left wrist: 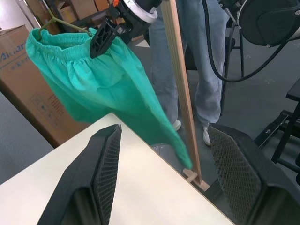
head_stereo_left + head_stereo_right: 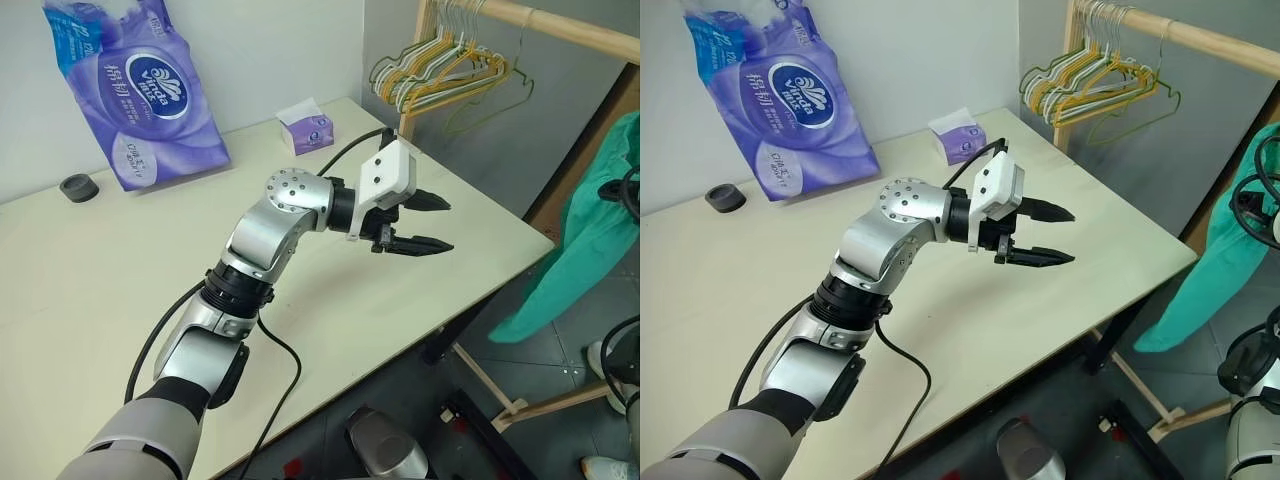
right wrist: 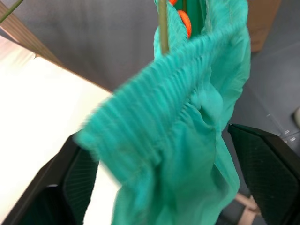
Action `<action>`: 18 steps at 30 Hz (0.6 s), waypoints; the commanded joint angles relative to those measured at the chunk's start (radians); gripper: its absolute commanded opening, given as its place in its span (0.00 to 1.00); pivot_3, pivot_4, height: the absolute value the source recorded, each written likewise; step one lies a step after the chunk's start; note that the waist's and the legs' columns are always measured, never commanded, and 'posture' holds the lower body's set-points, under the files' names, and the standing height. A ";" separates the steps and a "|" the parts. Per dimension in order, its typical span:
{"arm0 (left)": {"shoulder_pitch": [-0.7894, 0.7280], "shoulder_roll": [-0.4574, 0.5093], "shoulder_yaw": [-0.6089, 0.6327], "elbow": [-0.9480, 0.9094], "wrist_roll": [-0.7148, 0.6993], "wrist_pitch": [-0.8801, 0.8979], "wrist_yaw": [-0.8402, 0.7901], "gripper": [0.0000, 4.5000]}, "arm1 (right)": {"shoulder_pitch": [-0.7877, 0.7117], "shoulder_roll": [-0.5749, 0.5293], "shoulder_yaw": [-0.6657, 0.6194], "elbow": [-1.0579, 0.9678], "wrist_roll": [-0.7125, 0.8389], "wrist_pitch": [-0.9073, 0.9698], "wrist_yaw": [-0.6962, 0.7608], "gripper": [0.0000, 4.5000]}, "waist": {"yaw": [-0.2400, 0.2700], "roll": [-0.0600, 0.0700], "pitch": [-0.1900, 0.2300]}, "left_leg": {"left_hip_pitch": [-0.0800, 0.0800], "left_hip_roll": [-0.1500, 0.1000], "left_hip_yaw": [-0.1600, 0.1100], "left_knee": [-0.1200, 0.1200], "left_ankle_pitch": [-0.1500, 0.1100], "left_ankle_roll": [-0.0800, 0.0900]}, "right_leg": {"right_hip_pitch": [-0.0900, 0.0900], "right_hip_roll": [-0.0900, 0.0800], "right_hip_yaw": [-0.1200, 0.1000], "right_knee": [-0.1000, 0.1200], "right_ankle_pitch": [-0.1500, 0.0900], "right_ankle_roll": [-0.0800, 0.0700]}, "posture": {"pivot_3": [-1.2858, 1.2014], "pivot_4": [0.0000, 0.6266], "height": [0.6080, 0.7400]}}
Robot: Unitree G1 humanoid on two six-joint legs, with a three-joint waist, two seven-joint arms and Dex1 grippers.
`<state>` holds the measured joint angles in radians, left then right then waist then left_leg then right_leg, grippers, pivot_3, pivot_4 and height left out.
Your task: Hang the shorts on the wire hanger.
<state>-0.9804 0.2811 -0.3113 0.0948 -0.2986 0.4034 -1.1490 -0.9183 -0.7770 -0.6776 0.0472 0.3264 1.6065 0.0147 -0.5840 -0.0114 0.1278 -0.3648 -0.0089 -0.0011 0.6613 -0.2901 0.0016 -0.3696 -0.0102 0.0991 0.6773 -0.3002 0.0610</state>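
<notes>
Your left gripper (image 2: 428,223) hovers over the table (image 2: 90,270) near its right edge, jaws apart, grasping nothing. Your right gripper (image 3: 164,173) stands released, fingers (image 3: 265,164) wide on either side of the shorts (image 3: 187,112). The shorts hang beyond the table's right edge, waistband up, on the hanger (image 1: 61,23). Spare hangers (image 2: 1095,80) hang on the rail (image 2: 1200,40).

The shorts (image 1: 108,89) are plain teal-green; the wire hanger (image 1: 61,23) through them is olive-green. The worktop (image 2: 90,290) is pale cream. A tissue pack (image 2: 135,90) is purple and blue. The left pincer (image 2: 418,222) is black with cross-hatched pads.
</notes>
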 commanded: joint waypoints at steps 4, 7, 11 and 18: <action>-0.011 -0.001 0.009 -0.010 0.009 -0.022 -0.005 0.68 | -0.020 -0.026 0.093 -0.168 -0.017 -0.032 0.007 0.99 | 0.000 0.000 0.000 | 0.000 0.000 0.000 0.000 0.000 0.000 | 0.000 0.000 0.000 0.000 0.000 0.000 | 0.28 0.17 1.00; -0.003 0.005 0.012 -0.010 0.016 -0.024 0.002 0.68 | -0.033 -0.038 0.159 -0.215 -0.028 -0.095 0.032 0.99 | -0.001 0.000 0.000 | 0.000 0.000 0.000 0.000 0.000 0.000 | 0.000 0.000 0.000 0.000 0.000 0.000 | 0.28 0.17 1.00; 0.034 0.037 0.040 -0.004 0.045 -0.027 0.056 0.68 | -0.021 -0.035 0.275 -0.280 -0.043 -0.384 0.106 0.99 | -0.007 0.000 0.000 | 0.000 0.000 0.000 0.000 0.000 0.000 | -0.001 0.000 0.000 0.000 0.000 0.000 | 0.28 0.17 1.00; 0.222 0.123 0.240 -0.040 0.193 0.087 0.500 0.68 | 0.265 0.199 0.549 -0.444 0.034 -0.808 0.398 0.99 | -0.019 -0.007 -0.003 | 0.000 0.004 -0.004 0.001 -0.001 -0.001 | 0.000 0.000 -0.002 0.001 0.000 0.001 | 0.34 0.13 1.00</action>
<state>-0.8086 0.3831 -0.1282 0.0961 -0.1530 0.4664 -0.7535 -0.6813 -0.5854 -0.2146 -0.3376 0.3636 0.9285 0.3359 -0.6029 -0.0183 0.1250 -0.3636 -0.0046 -0.0052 0.6611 -0.2914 0.0004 -0.3701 -0.0106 0.0969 0.6795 -0.3002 0.0615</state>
